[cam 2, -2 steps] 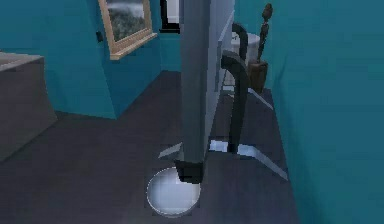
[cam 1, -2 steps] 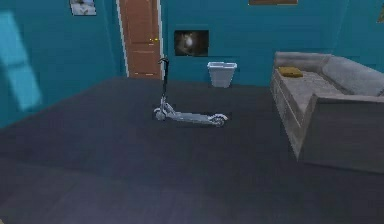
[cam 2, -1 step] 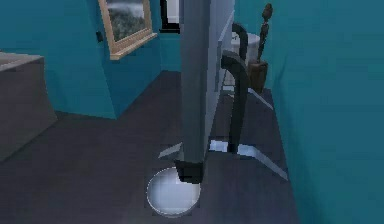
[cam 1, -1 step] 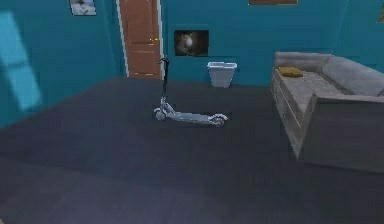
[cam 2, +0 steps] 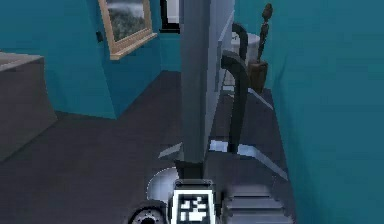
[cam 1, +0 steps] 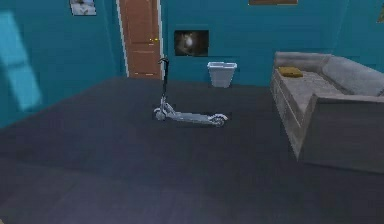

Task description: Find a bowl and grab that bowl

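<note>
One step is in hand, the search: the bowl's place cannot yet be told, and the gripper (cam 2: 150, 214), low at the arm side view's bottom edge, has its far end unclear, so its grip and load cannot be told. Ahead a scooter (cam 1: 185, 110) stands mid-floor, barring a straight drive. Farther right, a sofa (cam 1: 340, 125) bears a yellowish blob (cam 1: 290, 72) worth approaching, with a bin (cam 1: 222, 74) and door (cam 1: 139, 35) beyond.

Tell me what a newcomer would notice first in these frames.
A kick scooter stands mid-floor in the forward view, in front of a wooden door set in the teal wall. A grey sofa runs along that view's right side, with a white bin against the wall between door and sofa. In the arm side view, a framed window is set in the teal wall at upper left.
</note>
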### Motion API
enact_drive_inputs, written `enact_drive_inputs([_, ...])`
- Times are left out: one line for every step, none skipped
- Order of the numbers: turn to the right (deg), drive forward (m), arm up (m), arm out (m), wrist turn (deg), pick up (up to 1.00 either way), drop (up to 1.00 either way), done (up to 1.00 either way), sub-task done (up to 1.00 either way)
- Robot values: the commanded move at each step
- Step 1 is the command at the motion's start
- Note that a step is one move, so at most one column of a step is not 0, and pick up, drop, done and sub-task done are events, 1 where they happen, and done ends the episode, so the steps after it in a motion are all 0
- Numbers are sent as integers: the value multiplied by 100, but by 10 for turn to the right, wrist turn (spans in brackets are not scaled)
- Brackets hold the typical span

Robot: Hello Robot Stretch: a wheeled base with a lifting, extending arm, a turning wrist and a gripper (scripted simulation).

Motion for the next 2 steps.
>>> enact_drive_inputs([0, 0, 0, 8, 0, 0, 0, 0, 0])
enact_drive_inputs([0, 0, 0, 0, 450, 0, 0, 0, 0])
